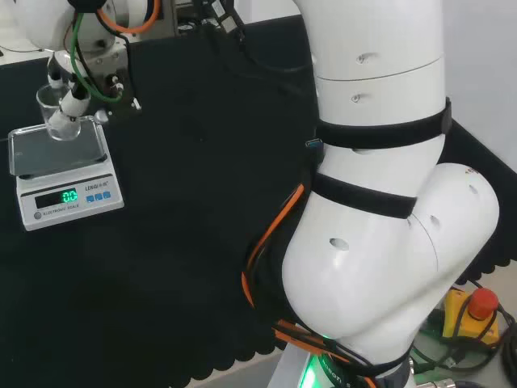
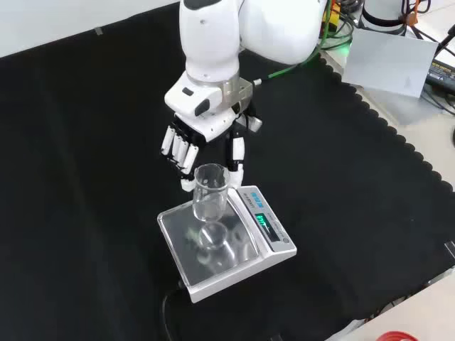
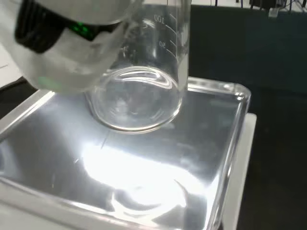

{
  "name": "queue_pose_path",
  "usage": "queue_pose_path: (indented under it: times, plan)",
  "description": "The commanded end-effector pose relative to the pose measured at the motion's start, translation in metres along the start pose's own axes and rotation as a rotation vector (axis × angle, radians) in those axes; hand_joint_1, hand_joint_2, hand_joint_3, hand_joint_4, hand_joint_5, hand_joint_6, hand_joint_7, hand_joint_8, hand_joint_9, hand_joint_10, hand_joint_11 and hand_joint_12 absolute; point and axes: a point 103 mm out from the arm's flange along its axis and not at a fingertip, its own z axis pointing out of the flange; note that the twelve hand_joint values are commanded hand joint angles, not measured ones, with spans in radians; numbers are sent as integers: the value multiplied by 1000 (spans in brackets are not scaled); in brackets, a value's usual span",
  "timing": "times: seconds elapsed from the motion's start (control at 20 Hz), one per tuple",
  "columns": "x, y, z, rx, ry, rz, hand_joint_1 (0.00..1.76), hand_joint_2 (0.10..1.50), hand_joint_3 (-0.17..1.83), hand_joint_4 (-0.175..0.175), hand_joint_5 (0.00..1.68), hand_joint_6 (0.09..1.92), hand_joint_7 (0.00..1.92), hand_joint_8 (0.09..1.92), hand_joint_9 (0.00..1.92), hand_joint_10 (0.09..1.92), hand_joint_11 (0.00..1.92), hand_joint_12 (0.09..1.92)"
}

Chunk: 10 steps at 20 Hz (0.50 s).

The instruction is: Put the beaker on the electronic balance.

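While held above balance (image 2: 234, 245) | beaker (image 2: 210, 192) | hand (image 2: 202, 142) fingers clasp it

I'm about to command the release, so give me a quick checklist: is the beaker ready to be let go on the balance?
1. Beaker over the balance pan: ok, it stands above the pan's rear part in the front view.
2. Beaker upright: ok.
3. Base resting on the pan: cannot tell; the wrist view shows it at or just above the steel.
4. Hand holding the beaker: ok, fingers curl at its upper wall.
5. Beaker contents: ok, looks empty.
6. Balance powered: ok, its display is lit green.
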Motion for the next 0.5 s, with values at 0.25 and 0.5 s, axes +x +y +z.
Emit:
queue_pose_path:
  times: [0.25, 0.5]
  plan:
    - [12, -3, 17, 42, 9, -14, 1106, 841, 290, 175, 1266, 559, 1153, 843, 1185, 549, 914, 1172]
    - [11, -3, 24, 57, 6, -11, 1104, 845, 288, 175, 1257, 572, 1153, 841, 1183, 547, 908, 1174]
